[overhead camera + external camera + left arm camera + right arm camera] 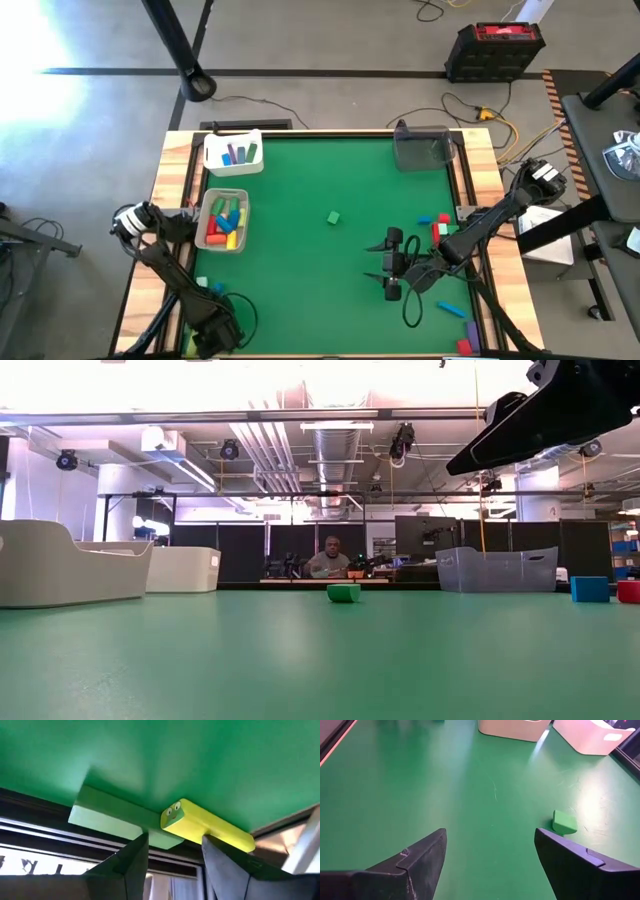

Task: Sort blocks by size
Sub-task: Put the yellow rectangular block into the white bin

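1. A small green block [333, 217] lies alone near the middle of the green table [300, 280], with open mat on all sides.
2. More blocks [440, 222] lie scattered along the right edge of the table; a blue bar [450, 309] lies near the front right corner.
3. The grey tray [223, 220] at the left edge holds red, yellow, blue and green blocks; the white tray [233, 153] behind it holds purple, blue and green bars.
4. The right claw [392, 262] hangs above the table right of centre, fingers spread wide, gripping nothing.
5. The left claw [172, 852] is at the front left corner, open, beside a yellow bar [206, 825] and a green bar [120, 819].
6. A clear bin [422, 148] stands at the back edge; its contents cannot be made out.
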You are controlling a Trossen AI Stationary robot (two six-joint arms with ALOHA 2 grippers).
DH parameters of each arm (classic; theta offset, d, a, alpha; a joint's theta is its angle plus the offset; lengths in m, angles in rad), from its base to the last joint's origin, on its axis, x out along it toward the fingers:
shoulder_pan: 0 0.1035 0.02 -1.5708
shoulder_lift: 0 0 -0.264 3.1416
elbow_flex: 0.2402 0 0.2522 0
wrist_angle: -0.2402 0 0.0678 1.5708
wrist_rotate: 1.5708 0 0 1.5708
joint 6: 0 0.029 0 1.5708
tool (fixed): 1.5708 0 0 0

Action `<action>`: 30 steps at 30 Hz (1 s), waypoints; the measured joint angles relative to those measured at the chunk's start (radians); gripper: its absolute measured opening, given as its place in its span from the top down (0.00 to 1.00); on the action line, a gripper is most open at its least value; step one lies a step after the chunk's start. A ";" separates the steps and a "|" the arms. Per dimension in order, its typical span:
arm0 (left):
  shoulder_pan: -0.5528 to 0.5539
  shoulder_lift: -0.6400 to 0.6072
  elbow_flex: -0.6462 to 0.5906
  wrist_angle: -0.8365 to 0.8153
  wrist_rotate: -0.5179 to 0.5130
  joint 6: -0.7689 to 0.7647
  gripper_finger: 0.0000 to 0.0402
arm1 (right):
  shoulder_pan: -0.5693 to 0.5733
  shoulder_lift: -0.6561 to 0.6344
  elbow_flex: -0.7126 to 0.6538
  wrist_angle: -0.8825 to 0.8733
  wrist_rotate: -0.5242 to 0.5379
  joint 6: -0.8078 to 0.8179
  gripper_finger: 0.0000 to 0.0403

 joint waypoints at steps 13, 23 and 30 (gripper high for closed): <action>0.032 -0.103 0.107 -0.112 -0.484 -0.030 0.58 | 0.000 0.000 0.000 0.004 0.000 0.009 0.23; 0.031 -0.099 0.196 -0.110 -0.534 -0.394 0.58 | 0.000 0.000 0.000 0.004 0.000 0.014 0.25; 0.036 -0.057 0.173 -0.045 -0.491 -0.523 0.58 | 0.000 0.000 0.000 0.004 0.000 0.012 0.28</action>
